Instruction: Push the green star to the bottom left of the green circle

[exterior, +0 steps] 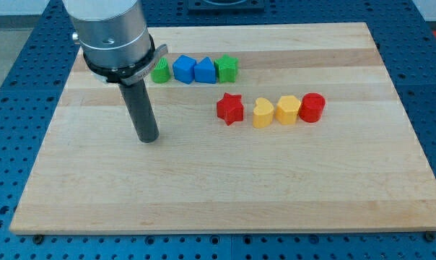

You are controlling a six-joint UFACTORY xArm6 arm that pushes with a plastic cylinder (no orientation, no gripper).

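The green star [227,68] sits at the right end of a row of blocks near the view's top. The green circle [160,71] is at the left end of that row, partly hidden behind the arm's metal housing. Two blue blocks [183,68] [204,70] lie between them, all close together. My tip [147,139] rests on the board below and slightly left of the green circle, apart from every block. It is well to the left of and below the green star.
A second row lies right of centre: a red star [230,108], a yellow heart [262,113], a yellow block [288,110] and a red round block [312,107]. The wooden board [218,195] lies on a blue perforated table [16,72].
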